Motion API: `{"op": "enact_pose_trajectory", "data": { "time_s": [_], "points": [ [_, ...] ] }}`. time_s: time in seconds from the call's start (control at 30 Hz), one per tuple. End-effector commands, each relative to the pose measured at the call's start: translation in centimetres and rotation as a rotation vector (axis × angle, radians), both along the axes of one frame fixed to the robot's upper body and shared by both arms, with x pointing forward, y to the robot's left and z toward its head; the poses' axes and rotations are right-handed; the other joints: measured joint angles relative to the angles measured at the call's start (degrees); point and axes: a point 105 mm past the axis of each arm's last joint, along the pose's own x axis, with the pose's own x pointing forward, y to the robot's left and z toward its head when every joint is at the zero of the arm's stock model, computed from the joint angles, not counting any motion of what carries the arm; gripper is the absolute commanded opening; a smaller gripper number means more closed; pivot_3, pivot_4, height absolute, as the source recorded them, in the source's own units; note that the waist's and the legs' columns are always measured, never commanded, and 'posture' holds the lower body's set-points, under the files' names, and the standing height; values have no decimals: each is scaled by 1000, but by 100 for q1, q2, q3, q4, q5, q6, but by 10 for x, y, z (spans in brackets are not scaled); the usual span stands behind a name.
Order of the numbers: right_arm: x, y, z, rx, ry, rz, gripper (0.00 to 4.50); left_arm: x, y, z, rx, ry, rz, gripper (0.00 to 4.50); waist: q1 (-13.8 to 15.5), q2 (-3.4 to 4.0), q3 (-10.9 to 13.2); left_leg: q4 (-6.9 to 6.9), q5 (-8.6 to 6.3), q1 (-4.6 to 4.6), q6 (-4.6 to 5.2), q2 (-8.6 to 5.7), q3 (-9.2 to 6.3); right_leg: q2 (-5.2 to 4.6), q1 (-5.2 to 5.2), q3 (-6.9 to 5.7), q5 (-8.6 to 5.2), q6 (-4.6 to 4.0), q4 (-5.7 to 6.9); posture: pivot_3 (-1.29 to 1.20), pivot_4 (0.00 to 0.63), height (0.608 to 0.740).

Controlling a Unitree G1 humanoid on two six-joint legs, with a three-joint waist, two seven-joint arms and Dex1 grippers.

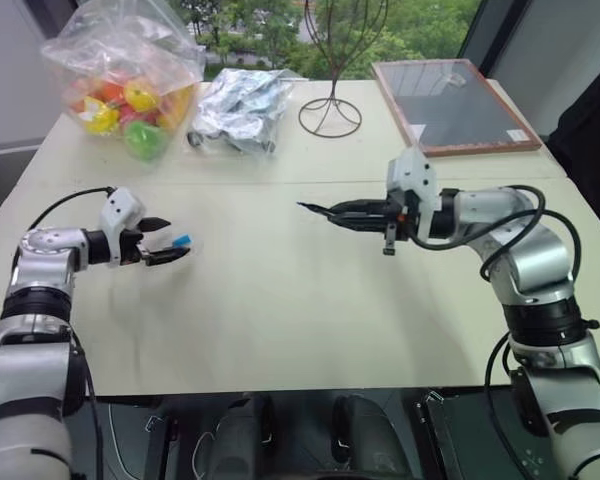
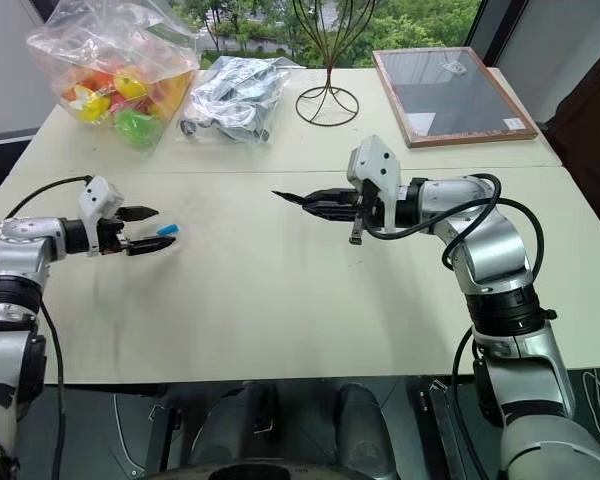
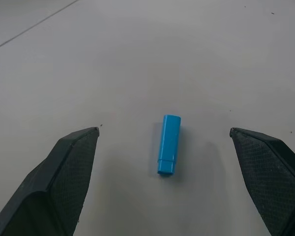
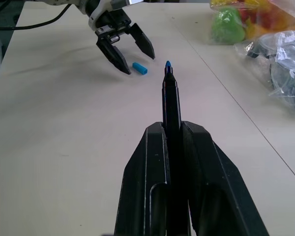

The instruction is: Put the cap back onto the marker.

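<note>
The cap [image 3: 169,144], a small light-blue cylinder, lies flat on the pale table [image 1: 280,310] at the left. My left gripper [image 1: 175,240] is open, one finger on either side of the cap and neither touching it. My right gripper [image 1: 336,213] hovers over the middle of the table, shut on the marker [image 4: 170,98]. The marker is a thin black stick that juts out past the fingertips, its small blue tip pointing left toward the cap. In the right wrist view the cap [image 4: 140,68] lies a short way beyond the marker's tip, between the left gripper's [image 4: 140,65] fingers.
At the table's far side stand a clear bag of colourful toys [image 1: 125,75], a crumpled silvery bag [image 1: 240,110], a wire stand [image 1: 330,105] and a wood-framed dark board [image 1: 450,105]. The table's front edge [image 1: 280,385] runs close before me.
</note>
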Motion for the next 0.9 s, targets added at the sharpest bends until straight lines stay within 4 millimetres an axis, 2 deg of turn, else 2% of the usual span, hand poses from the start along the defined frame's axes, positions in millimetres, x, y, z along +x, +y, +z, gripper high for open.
{"op": "enact_pose_trajectory", "data": {
  "time_s": [0.03,0.07,0.17,0.3,0.9],
  "points": [
    [-4,-3,15,22,-61,-5,71,3,-3,5,31,-18,-28,4500,5,0,0,0,0,0,1,0,0,0,0,0,0,0,0,0,150,740],
    [-4,-3,16,23,-62,-8,71,3,-3,4,35,-15,-33,4500,8,0,0,0,-3,0,5,0,0,0,1,0,0,0,0,0,150,740],
    [-3,-4,16,28,-65,-15,0,3,-5,2,41,-10,-42,3689,11,-1,0,1,-5,0,8,0,-1,0,0,0,0,0,0,0,150,740],
    [-3,-5,17,32,-67,-23,0,2,-5,0,49,-6,-47,1677,5,-1,0,1,-6,0,9,0,-1,0,1,0,0,0,0,0,150,740],
    [3,-7,17,41,-68,-45,0,-5,-1,-16,80,64,-50,1677,2,-1,0,1,-7,1,11,0,-1,0,1,0,0,0,1,0,150,740]
  ]
}}
